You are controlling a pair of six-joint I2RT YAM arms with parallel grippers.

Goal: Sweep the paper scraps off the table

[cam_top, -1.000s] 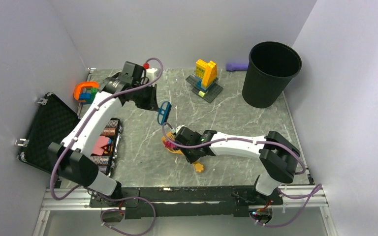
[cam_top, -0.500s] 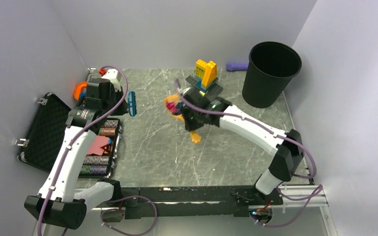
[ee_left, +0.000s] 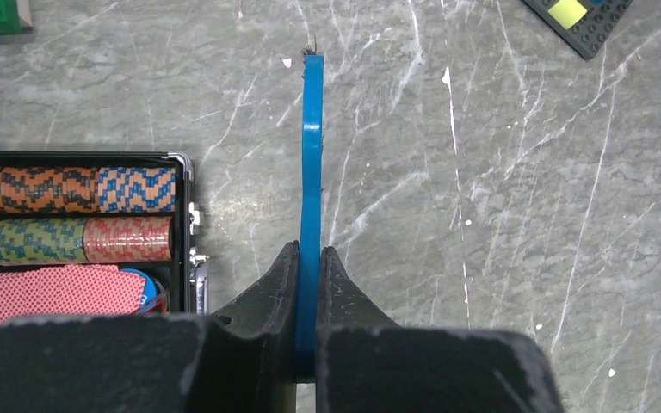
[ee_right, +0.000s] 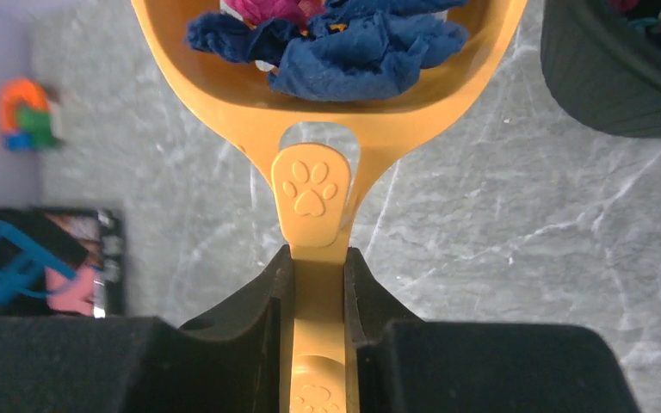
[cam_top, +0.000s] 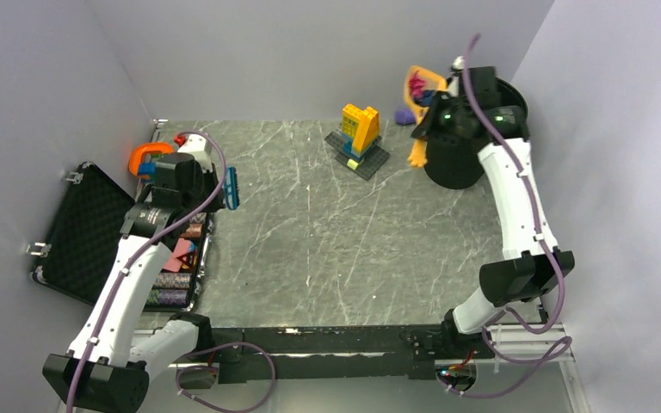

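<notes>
1. Right wrist view: grips the handle of an orange scoop (ee_right: 311, 185) in the right end effector (ee_right: 318, 258), clamped tight from both sides.
2. Carries the paper scraps (ee_right: 353, 52), dark blue and magenta wads, heaped in the scoop's bowl, raised off the surface (ee_right: 499, 232) beside the black bin (ee_right: 620, 69).
3. Left wrist view: pinches a blue brush (ee_left: 311, 155) edge-on in the left end effector (ee_left: 310, 258), closed on it.
4. Hangs just beside an open black case (ee_left: 181, 224) of patterned chip rolls (ee_left: 77, 215).
</notes>
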